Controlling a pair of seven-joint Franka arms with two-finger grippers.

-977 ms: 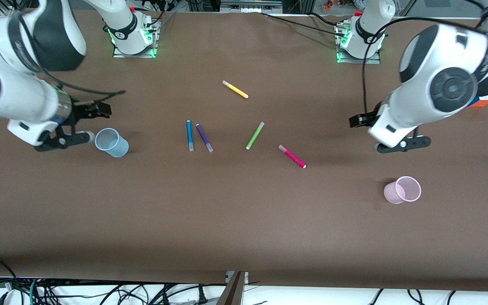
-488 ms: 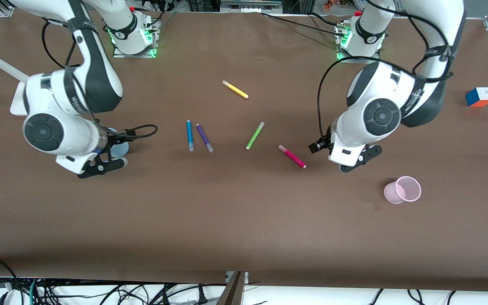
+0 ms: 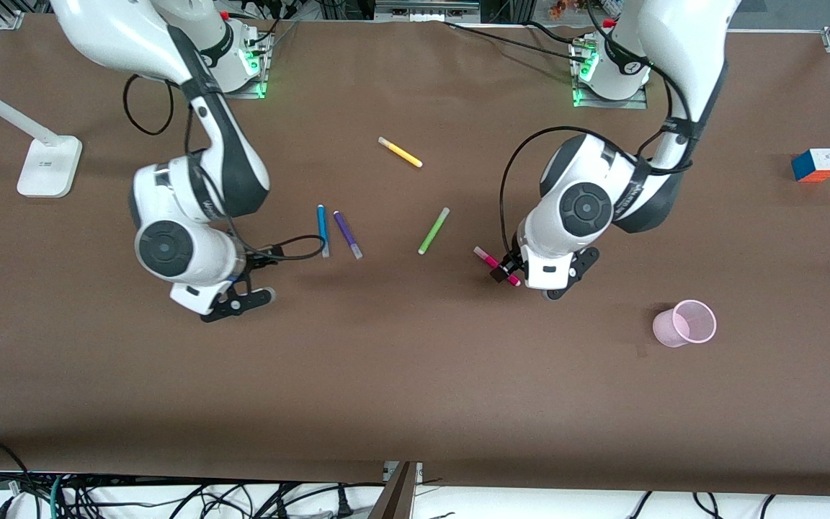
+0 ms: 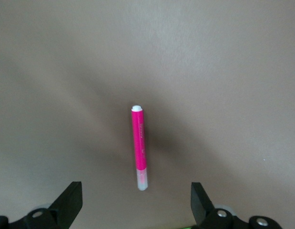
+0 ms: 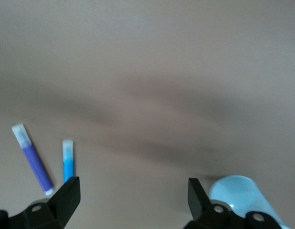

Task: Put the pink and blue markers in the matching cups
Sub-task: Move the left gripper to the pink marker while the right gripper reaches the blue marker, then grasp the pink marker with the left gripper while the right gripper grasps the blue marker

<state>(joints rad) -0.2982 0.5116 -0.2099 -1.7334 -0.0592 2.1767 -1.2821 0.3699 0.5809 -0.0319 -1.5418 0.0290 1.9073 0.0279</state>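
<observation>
Count on the brown tabletop (image 3: 415, 375):
- 5 slim felt-tip markers: yellow (image 3: 400, 152), blue (image 3: 322, 227), purple (image 3: 347, 234), lime-green (image 3: 434, 230), magenta-pink (image 3: 488, 259)
- 2 translucent plastic cups: pale pink (image 3: 684, 324), pale blue (image 5: 238, 190)
- 1 multicoloured puzzle cube (image 3: 815, 164)
- 1 white lamp base (image 3: 48, 166)

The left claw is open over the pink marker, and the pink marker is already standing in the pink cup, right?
Not quite. The left claw is open over the pink marker, but that marker is not in the pink cup. It lies flat on the brown table, as the left wrist view shows. In the front view the cup holds nothing and stands apart, nearer the front camera.
</observation>
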